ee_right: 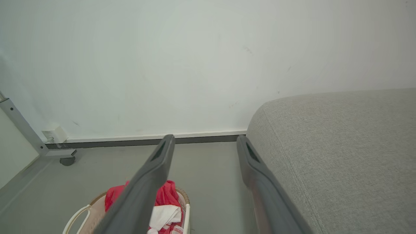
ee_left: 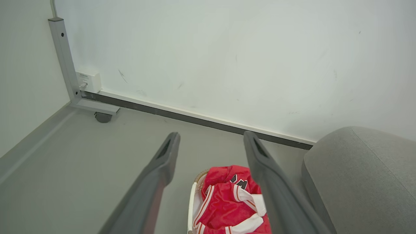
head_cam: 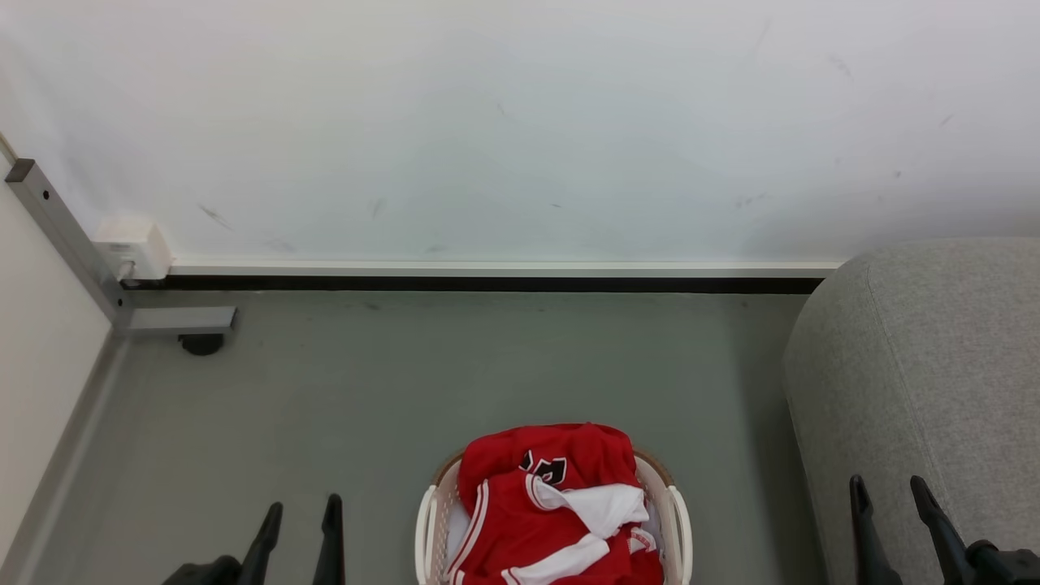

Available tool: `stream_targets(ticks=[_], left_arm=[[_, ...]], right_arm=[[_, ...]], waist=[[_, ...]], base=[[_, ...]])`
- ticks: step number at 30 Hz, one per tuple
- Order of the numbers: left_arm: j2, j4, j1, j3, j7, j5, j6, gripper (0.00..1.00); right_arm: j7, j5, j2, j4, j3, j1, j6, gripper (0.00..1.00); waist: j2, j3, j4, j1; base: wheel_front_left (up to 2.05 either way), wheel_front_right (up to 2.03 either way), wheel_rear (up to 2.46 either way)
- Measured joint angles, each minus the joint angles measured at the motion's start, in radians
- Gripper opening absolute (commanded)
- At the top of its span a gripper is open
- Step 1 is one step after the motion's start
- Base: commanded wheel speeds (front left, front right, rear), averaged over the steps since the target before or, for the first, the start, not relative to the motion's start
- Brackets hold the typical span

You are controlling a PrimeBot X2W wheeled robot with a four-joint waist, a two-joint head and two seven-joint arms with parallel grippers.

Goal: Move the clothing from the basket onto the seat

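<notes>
Spread and empty, the left gripper (head_cam: 301,520) and right gripper (head_cam: 890,512) hover either side of the basket (head_cam: 424,520). Clothing (head_cam: 528,520) lies heaped inside, with the sofa (head_cam: 934,349) on the right. Nothing moved yet, I'd say; next, reach down and pinch a garment.

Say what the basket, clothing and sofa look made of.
The basket looks like white moulded plastic: smooth, perforated wall, thin handles. Its brown rim band's material is unclear. The clothing is soft red fabric with white trim, crumpled in loose folds, possibly a synthetic sports knit. The sofa has light grey woven upholstery, matte, with visible weave and seams.
</notes>
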Motion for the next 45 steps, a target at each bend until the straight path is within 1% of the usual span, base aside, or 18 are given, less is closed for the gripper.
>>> stream_targets(ticks=[10,28,34,45], left_arm=[[0.000,-0.020,0.011,-0.004,-0.019,0.094,0.000,1.00],[0.000,-0.031,0.018,-0.015,-0.055,0.222,-0.003,1.00],[0.000,-0.024,0.020,-0.017,-0.063,0.250,-0.009,1.00],[-0.001,-0.012,0.021,-0.015,-0.063,0.250,-0.016,1.00]], right_arm=[[-0.021,-0.075,-0.001,0.005,-0.006,0.005,0.000,1.00],[-0.056,-0.145,-0.002,0.010,-0.022,0.021,0.000,1.00],[-0.064,-0.163,-0.003,0.008,-0.020,0.025,0.000,1.00],[-0.064,-0.143,-0.003,0.009,-0.010,0.025,0.000,1.00]], waist=[[0.0000,0.001,-0.001,0.0000],[0.0000,0.008,-0.010,0.0000],[0.0000,0.009,-0.010,0.0000],[0.0000,0.009,-0.016,0.0000]], base=[[0.00,0.00,0.00],[0.00,0.00,0.00],[0.00,0.00,0.00],[0.00,0.00,0.00]])
